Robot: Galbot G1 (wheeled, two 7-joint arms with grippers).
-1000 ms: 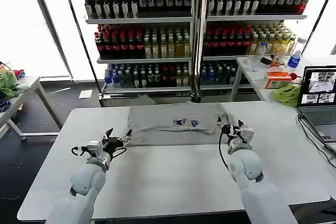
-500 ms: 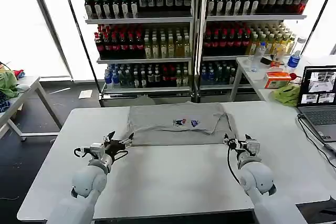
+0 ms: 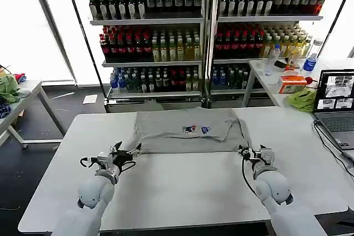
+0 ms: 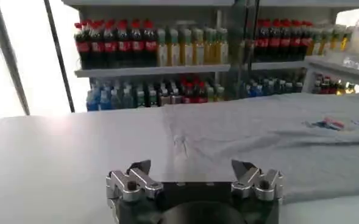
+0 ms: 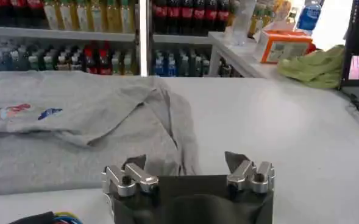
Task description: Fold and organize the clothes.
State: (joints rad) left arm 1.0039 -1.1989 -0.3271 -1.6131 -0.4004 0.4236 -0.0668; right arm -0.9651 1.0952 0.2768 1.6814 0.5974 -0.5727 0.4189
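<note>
Nearest, the left gripper (image 3: 128, 153) and right gripper (image 3: 250, 153) hover low over the white bench (image 3: 177, 192), jaws released and holding nothing; just beyond them the grey shirt (image 3: 188, 130) lies spread, its right sleeve seemingly folded inward; farther back stand shelves of bottles (image 3: 199, 26).

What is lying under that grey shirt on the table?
The grey shirt lies flat on the white table, and bare tabletop shows in front of it and on both sides. A folded-in sleeve rests along one side. Whatever the cloth itself covers is hidden.
</note>
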